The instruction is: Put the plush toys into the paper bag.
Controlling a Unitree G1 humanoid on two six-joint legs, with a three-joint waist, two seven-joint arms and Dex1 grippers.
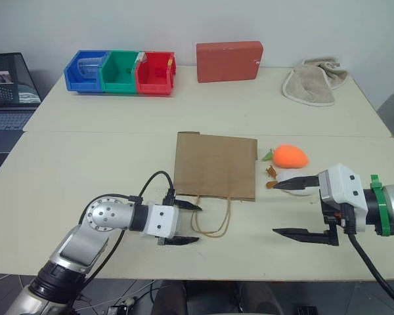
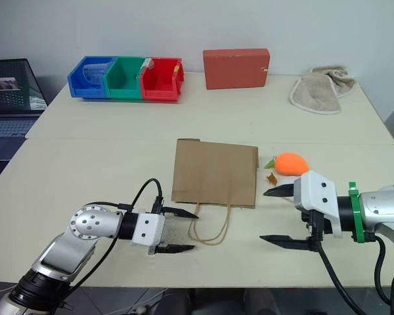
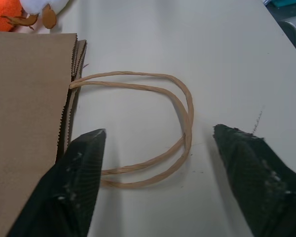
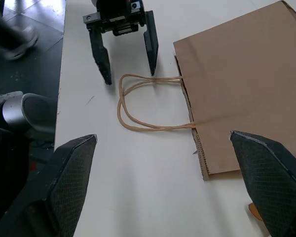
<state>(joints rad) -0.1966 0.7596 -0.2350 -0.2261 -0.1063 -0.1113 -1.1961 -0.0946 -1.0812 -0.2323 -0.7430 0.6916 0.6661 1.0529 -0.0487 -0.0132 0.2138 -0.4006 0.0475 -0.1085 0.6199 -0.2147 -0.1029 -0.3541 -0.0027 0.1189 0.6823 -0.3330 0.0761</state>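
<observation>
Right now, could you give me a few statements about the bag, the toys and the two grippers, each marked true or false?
1. The paper bag lies flat on the table. True.
2. The orange toy is inside the bag. False: it lies on the table beside the bag.
3. The left gripper is at the bag's handles, jaws apart. True.
4. The right gripper is shut on the white toy. False: its jaws are wide open, holding nothing.
5. The red box lies on top of the bag. False: it stands at the table's far edge.
</observation>
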